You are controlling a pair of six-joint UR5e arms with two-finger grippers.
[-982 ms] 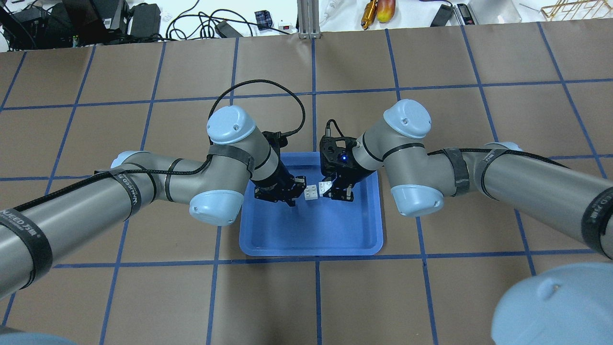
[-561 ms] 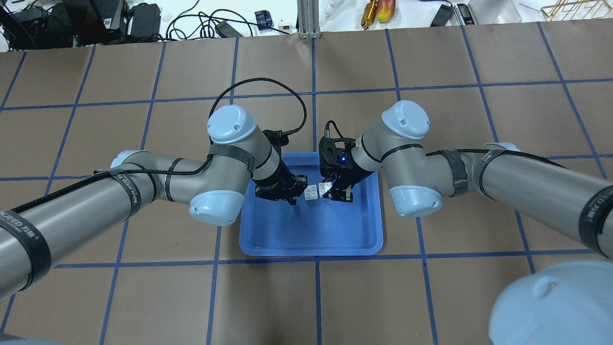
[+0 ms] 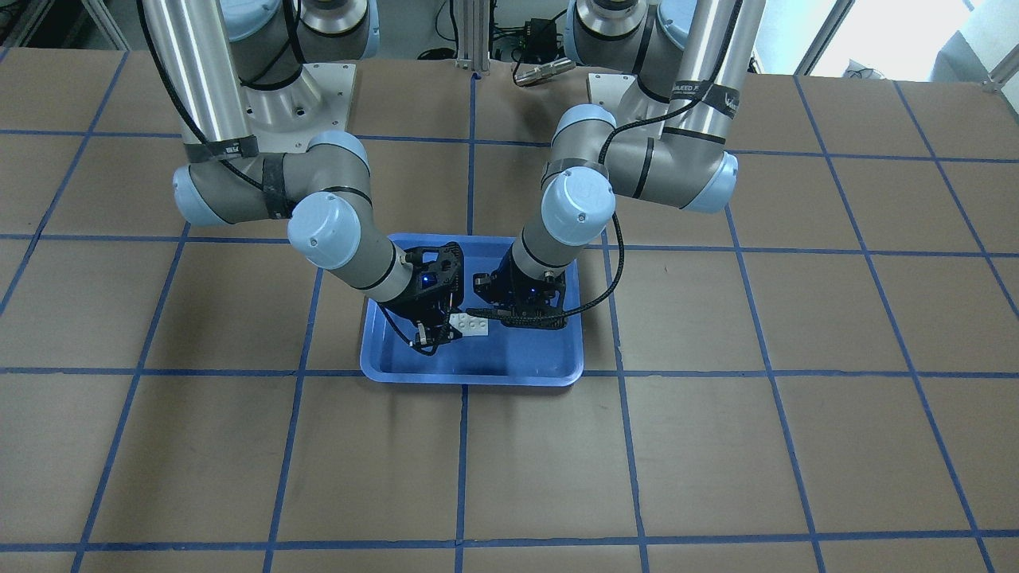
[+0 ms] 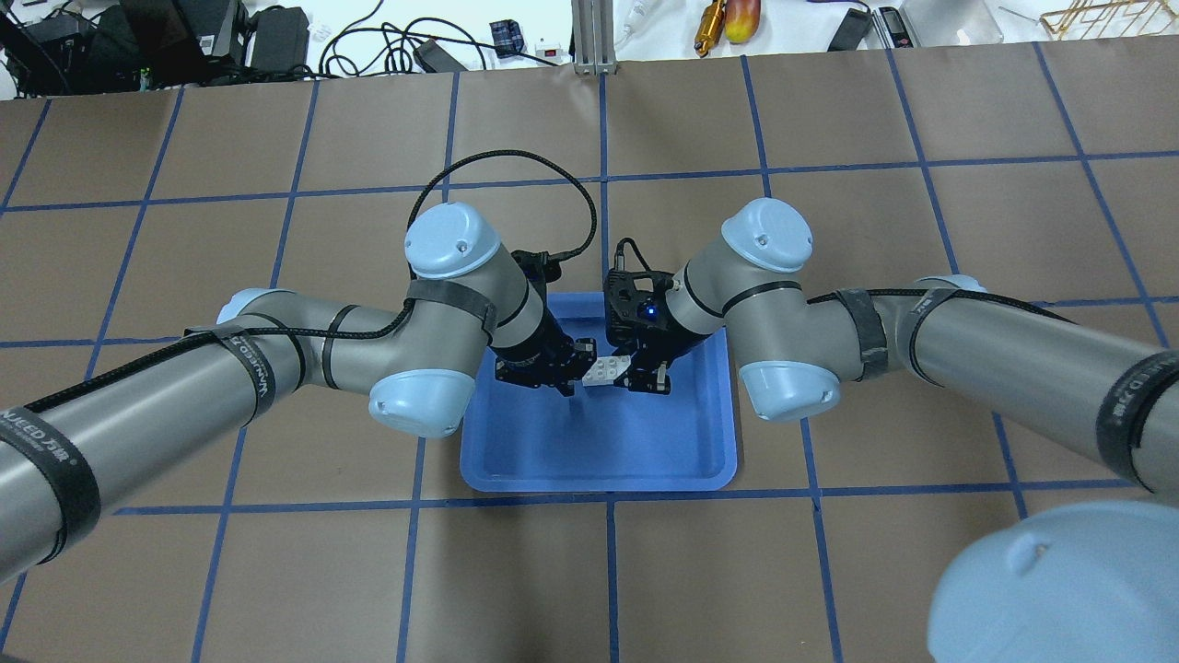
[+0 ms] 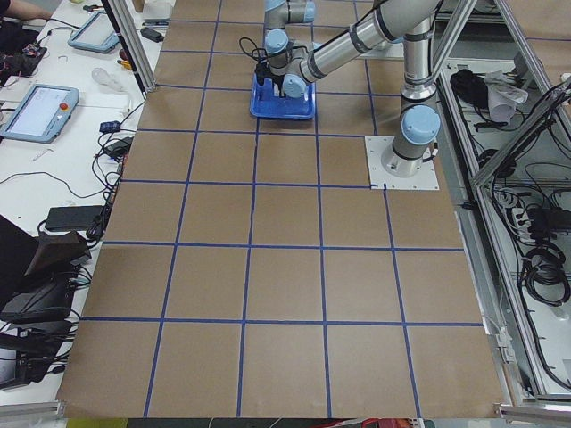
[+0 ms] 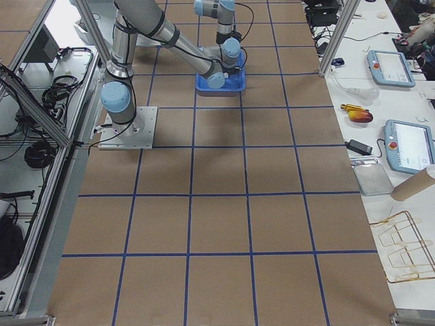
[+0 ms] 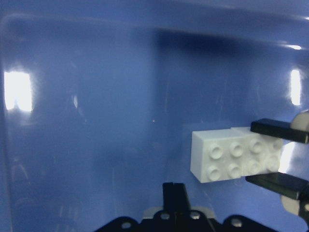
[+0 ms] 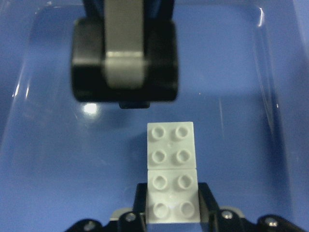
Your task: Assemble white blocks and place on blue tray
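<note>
Blocks (image 8: pixel 172 171) newly joined, wrist-view only.

Brown table (image 4: pixel 829 571), blue tape grid; blue tray (image 4: pixel 599 465) lies at centre.

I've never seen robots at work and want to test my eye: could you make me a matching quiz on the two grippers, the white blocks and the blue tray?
Things:
1. right gripper
2. left gripper
3. white blocks
4. blue tray

States:
A. lies on the brown table beneath both grippers
B. joined end to end, studs showing
C. clamped on one end of the pair
D. holds nothing, faces the pair's free end

Pairs: 1-C, 2-D, 3-B, 4-A
</note>
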